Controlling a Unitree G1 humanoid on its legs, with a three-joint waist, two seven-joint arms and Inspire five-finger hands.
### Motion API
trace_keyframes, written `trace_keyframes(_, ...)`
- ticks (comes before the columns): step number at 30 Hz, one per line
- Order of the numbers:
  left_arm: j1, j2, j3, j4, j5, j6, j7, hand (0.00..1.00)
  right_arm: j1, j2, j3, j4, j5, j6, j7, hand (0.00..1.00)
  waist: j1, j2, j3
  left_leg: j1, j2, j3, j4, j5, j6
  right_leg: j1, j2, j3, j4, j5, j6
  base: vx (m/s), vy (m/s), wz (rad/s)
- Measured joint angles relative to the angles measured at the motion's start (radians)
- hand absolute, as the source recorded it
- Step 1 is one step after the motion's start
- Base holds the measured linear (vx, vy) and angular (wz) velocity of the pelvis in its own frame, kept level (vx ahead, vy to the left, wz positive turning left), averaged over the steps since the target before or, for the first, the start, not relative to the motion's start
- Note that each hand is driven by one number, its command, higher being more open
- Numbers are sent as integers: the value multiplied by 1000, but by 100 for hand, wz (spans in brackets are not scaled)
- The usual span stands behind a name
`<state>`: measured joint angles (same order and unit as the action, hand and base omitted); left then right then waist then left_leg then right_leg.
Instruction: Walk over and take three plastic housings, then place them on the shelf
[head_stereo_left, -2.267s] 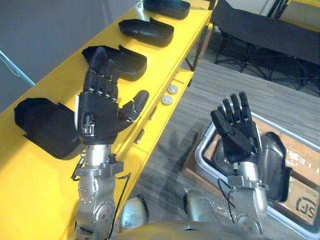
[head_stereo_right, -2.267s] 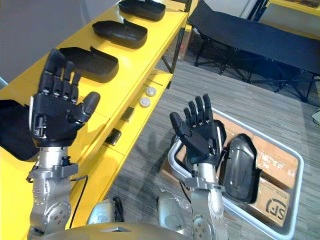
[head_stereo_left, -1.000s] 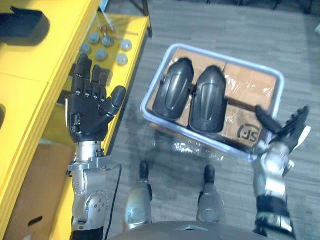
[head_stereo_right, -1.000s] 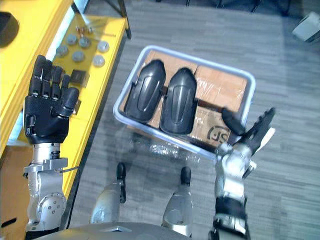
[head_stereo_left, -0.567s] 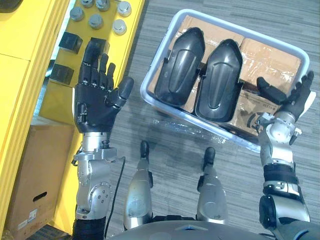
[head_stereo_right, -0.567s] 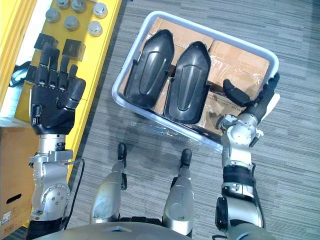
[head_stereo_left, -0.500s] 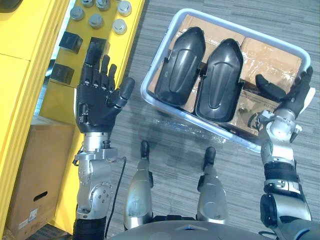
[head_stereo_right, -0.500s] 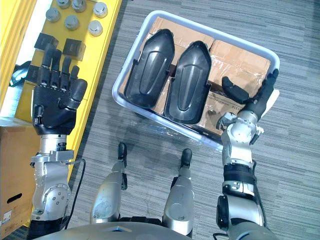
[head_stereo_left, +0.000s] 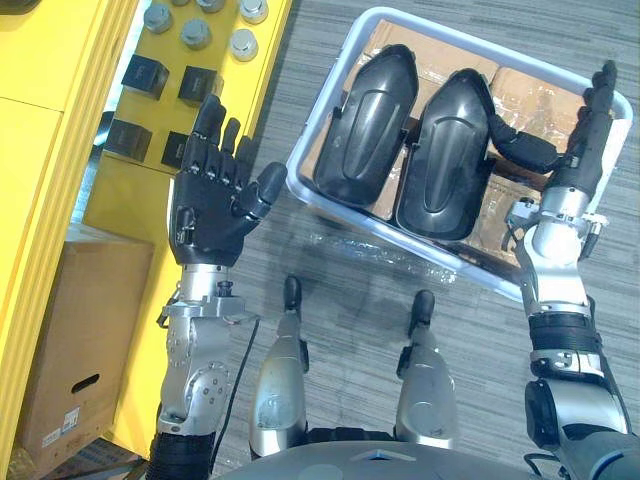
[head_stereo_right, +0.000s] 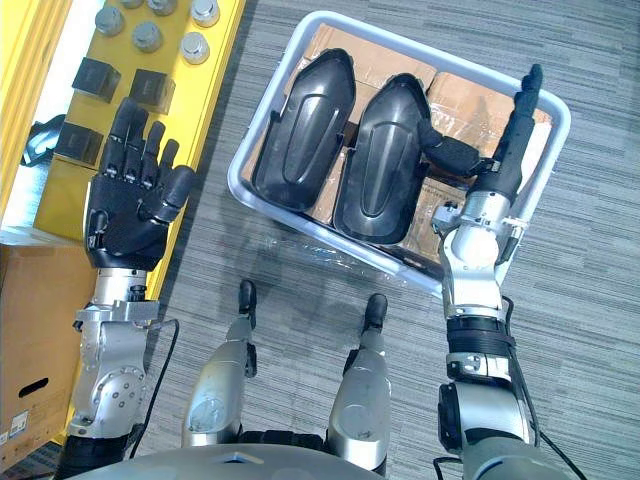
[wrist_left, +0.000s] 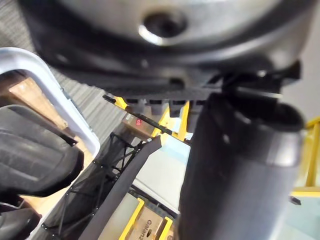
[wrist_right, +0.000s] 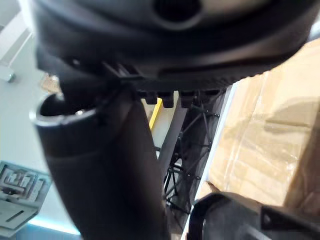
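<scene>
Grey floor (head_stereo_right: 590, 300): bin (head_stereo_right: 233, 178) holds two housings (head_stereo_right: 305, 120); left hand (head_stereo_right: 125, 225), right hand (head_stereo_right: 497, 165) fingers straight, seemingly empty

Grey, finely striped plank floor (head_stereo_right: 600, 260) throughout. Along the left side, a yellow metal shelf (head_stereo_left: 40, 120), and beside it a lower yellow ledge (head_stereo_left: 115, 195) bearing round silver metal pieces (head_stereo_left: 196, 34) and small black square blocks (head_stereo_left: 143, 75). Under the shelf, a brown cardboard box (head_stereo_left: 70, 340) on the lower ledge. Near the middle, crumpled clear plastic film (head_stereo_left: 360, 250) lying flat.
</scene>
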<state>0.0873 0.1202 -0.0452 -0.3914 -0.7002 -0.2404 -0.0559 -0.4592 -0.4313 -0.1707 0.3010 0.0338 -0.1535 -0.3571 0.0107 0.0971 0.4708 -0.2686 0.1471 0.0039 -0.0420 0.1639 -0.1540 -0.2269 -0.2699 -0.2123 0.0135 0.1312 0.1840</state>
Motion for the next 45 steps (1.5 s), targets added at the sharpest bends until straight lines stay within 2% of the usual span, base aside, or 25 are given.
trace_keyframes(1, 0, 0, 0, 0, 0, 0, 0, 100, 5, 1, 6, 0, -1, 12, 9, 100, 0, 0, 0, 0, 0, 0, 0, 0, 0, 0, 0, 0, 0, 0, 0, 0, 0, 0)
trace_keyframes(4, 1, 0, -2, 2, 3, 0, 1, 100, 34, 9, 36, 8, -1, 100, 78, 100, 1, 0, 0, 0, 0, 0, 0, 0, 0, 0, 0, 0, 0, 0, 0, 0, 0, 0)
trace_keyframes(8, -1, 1, -9, 33, 4, 0, 2, 100, 36, 8, 63, 18, -19, 155, 129, 100, 0, -1, 1, 4, 0, -1, -2, 3, 0, 2, 0, -1, 2, -1, -1, 0, 0, 0)
trace_keyframes(9, 0, 1, -12, 37, 4, 0, 3, 100, 31, 6, 63, 18, -19, 164, 134, 0, -1, -1, 1, 4, 0, -1, -3, 5, 0, 2, 0, -1, 3, -1, -1, 0, 0, 0)
trace_keyframes(16, 1, 6, -27, 40, 4, 2, 18, 100, -8, -9, 61, 38, -89, 258, 113, 0, -5, -7, 5, 26, 0, 0, -36, 26, 1, 7, -1, -3, 6, -4, -6, -5, -4, 0)
trace_keyframes(22, -1, 6, -31, 40, 4, 3, 25, 100, -23, 9, 88, 60, -231, 394, 53, 0, -6, -7, 4, 43, 0, 2, -40, 26, 1, 22, -1, -4, 5, -7, -9, 0, 0, 0)
trace_keyframes(24, 1, 5, -39, 39, 4, 8, 29, 100, -25, 9, 101, 69, -294, 426, 28, 0, 3, -6, 4, 53, 0, 2, -40, 26, 1, 34, -1, -5, 4, -5, -5, 13, -11, 2)
trace_keyframes(28, 14, 4, -37, 20, 4, 30, 32, 100, -25, 17, 76, 69, -305, 481, 11, 0, 14, 1, 0, 74, 0, -14, -40, 26, 0, 72, -1, -27, 3, -11, -5, 22, -24, 11)
trace_keyframes(31, 42, 4, -31, -8, 4, 46, 30, 100, -6, 27, 66, 68, -305, 498, 0, 0, 20, 3, -9, 89, 0, -19, -40, 24, -1, 91, -1, -34, 3, -17, -4, 5, -19, 11)
trace_keyframes(38, 142, -2, -2, -12, 4, 75, -18, 100, 105, 70, 41, 69, -306, 524, -36, 0, 44, 9, -110, 115, 0, -30, -40, 15, -4, 129, -2, -53, 2, -32, -2, 10, -23, 6)
trace_keyframes(40, 158, -2, 8, -15, 4, 104, -36, 100, 139, 91, 41, 68, -325, 520, -67, 0, 46, 7, -127, 127, 1, -30, -41, 12, -5, 143, -2, -56, -1, -35, -1, 5, -9, 3)
trace_keyframes(43, 162, -2, 3, -15, 8, 187, -48, 100, 211, 130, 36, 45, -326, 518, -125, 0, 48, -3, -167, 134, 1, -21, -42, 6, -6, 154, -2, -56, -18, -37, -2, -13, -24, -5)
trace_keyframes(45, 161, 2, -16, -15, 56, 284, -58, 100, 268, 134, 35, -5, -352, 516, -155, 0, 42, -10, -203, 139, 1, -11, -42, 2, -9, 161, -2, -55, -34, -31, 4, 2, -21, -8)
